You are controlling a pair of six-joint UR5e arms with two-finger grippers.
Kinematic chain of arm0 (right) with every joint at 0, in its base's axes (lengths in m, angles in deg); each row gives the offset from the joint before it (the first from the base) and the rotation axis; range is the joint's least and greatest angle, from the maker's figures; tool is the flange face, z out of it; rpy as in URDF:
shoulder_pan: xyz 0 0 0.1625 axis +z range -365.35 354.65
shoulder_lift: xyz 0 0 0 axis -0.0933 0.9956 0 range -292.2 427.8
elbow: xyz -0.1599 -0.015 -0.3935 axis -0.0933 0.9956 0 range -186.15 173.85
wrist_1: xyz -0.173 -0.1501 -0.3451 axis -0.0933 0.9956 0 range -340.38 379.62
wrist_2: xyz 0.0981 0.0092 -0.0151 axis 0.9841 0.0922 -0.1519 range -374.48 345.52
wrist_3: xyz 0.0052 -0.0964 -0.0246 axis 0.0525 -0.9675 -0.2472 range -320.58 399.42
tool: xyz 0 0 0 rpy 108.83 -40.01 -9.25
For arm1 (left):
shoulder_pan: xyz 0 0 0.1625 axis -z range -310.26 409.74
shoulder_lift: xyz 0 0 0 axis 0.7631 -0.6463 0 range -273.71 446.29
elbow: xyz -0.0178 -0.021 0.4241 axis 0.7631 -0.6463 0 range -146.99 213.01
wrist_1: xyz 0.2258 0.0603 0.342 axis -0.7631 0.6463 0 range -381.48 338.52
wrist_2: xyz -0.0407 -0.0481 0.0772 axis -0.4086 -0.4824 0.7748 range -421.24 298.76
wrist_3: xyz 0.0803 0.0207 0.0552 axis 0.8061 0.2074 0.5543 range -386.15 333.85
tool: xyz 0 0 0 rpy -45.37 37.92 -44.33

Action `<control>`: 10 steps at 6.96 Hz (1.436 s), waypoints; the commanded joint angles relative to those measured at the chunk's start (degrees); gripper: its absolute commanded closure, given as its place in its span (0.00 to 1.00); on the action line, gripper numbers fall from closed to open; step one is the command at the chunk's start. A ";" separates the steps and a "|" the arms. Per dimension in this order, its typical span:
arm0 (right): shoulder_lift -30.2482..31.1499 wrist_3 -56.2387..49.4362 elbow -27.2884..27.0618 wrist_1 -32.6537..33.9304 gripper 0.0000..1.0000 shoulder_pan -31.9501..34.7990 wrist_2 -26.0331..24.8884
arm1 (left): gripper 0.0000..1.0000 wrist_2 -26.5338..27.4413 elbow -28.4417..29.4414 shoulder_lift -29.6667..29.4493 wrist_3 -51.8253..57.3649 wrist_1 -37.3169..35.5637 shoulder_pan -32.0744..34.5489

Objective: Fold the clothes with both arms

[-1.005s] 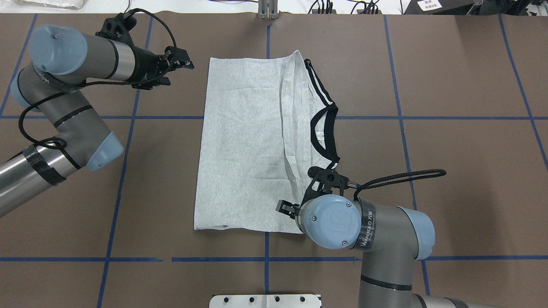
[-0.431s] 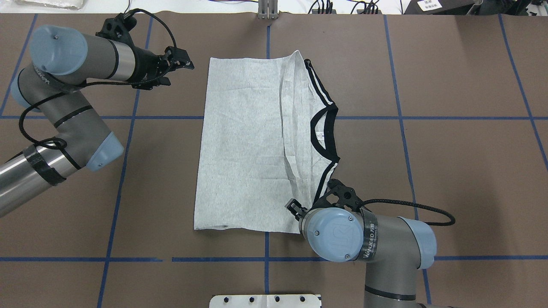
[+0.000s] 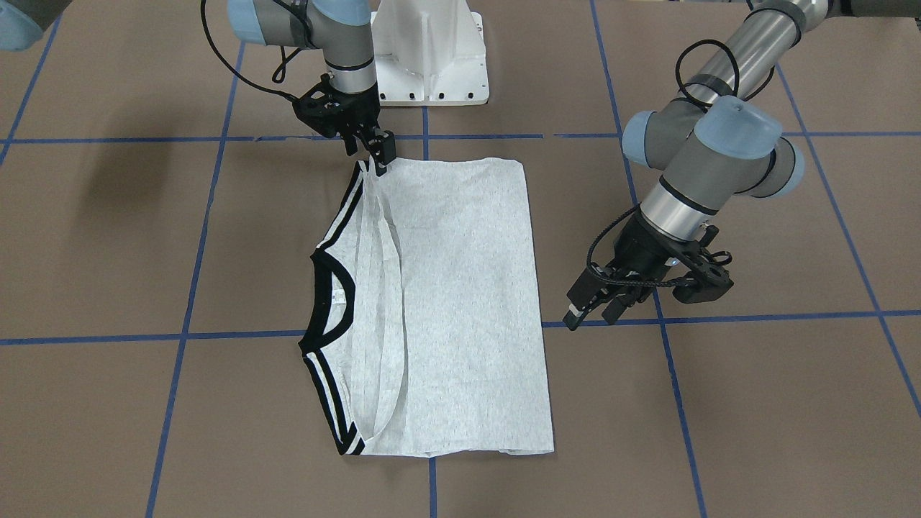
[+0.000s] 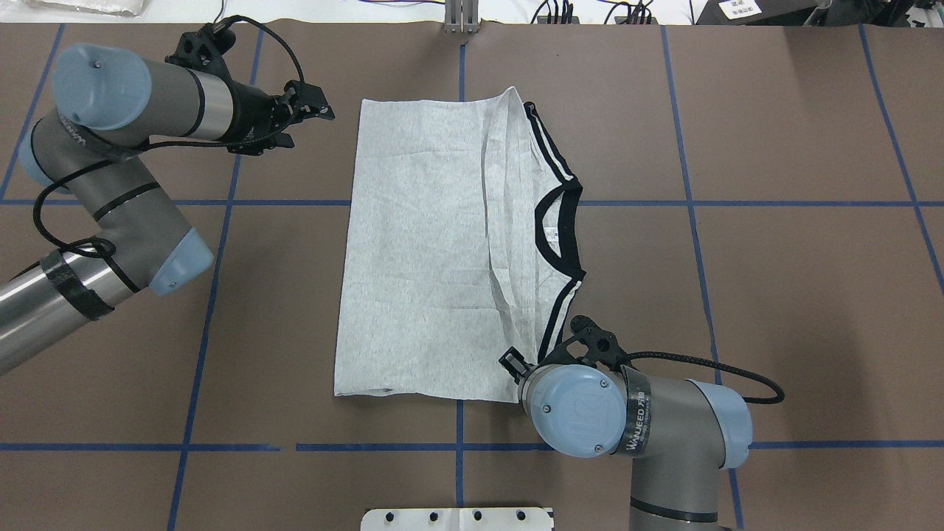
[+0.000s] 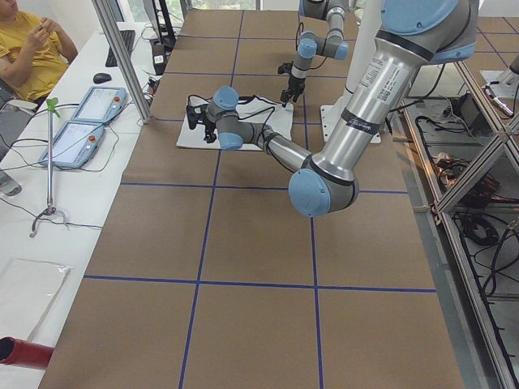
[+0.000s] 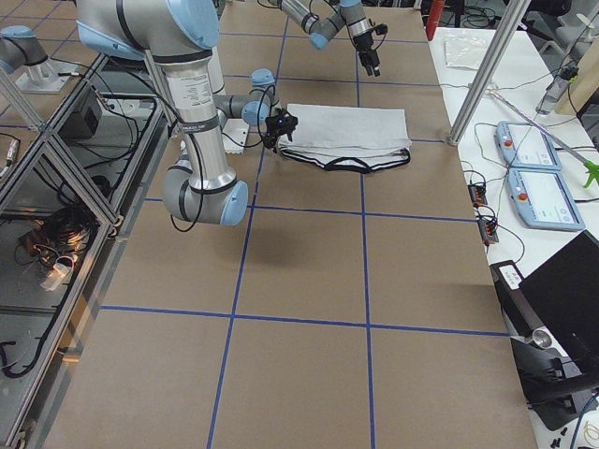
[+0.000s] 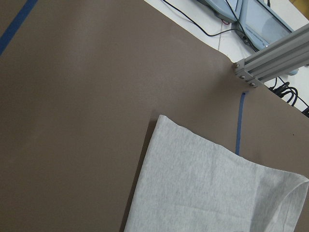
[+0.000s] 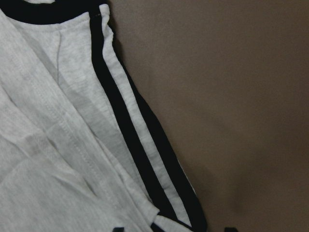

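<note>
The light grey T-shirt [image 4: 420, 251] lies folded flat in the middle of the table, with its black collar [image 4: 549, 228] and shoulder stripes toward the robot's right. Its printed front is hidden. My right gripper [image 4: 516, 365] is open at the shirt's near right corner. In the right wrist view the striped shoulder end [image 8: 159, 193] lies between the two spread fingertips. In the front-facing view this gripper [image 3: 379, 157] hangs over that corner. My left gripper [image 4: 304, 116] is open and empty, off the cloth beside the shirt's far left corner [image 7: 161, 121]; it also shows in the front-facing view [image 3: 593, 311].
The white base pedestal [image 3: 432, 57] stands at the table's near edge. Blue tape lines [image 4: 199, 324] grid the brown table. An aluminium post [image 4: 461, 18] stands at the far edge. Teach pendants [image 5: 89, 121] and a seated person [image 5: 32, 49] are beyond the far side.
My right gripper has moved toward the robot and slightly right, to the shirt's near right corner. The left arm and the shirt have not moved.
</note>
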 commanded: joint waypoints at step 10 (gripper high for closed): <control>1.60 1.21 -6.16 0.64 1.00 0.21 0.68 | 0.13 4.89 -17.34 9.36 -19.05 -3.93 -12.08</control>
